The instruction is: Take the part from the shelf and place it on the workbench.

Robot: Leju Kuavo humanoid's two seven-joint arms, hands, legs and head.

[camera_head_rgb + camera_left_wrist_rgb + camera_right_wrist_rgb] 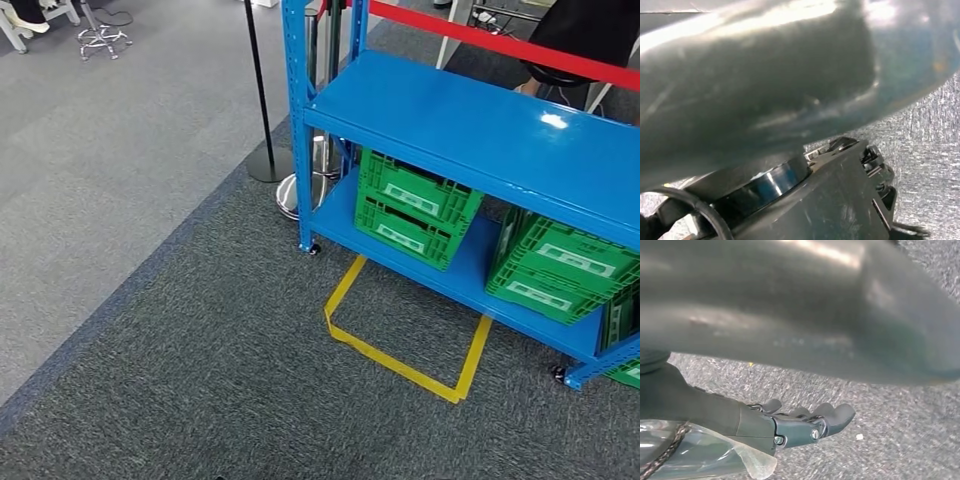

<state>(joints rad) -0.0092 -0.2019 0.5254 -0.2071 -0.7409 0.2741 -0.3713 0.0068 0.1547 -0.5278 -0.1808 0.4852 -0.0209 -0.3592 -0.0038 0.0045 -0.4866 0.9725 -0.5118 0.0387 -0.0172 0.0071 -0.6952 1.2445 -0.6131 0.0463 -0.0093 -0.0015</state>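
Observation:
A blue metal shelf [468, 130] stands ahead on the right, and its upper board is bare. On its lower board sit green slatted crates, one near the left post [415, 205] and one further right [562, 265]; I cannot see what they hold. No loose part can be made out. My right hand [806, 422] hangs over grey carpet with its fingers stretched out and nothing in them. In the left wrist view my left hand [851, 190] is a dark shape close to the camera, and its fingers cannot be read.
A yellow tape outline [400, 360] marks the carpet in front of the shelf. A black stanchion [268, 165] and a chrome post base [298, 190] stand by the shelf's left post. A red bar [490, 40] runs behind, with a seated person [581, 40] beyond.

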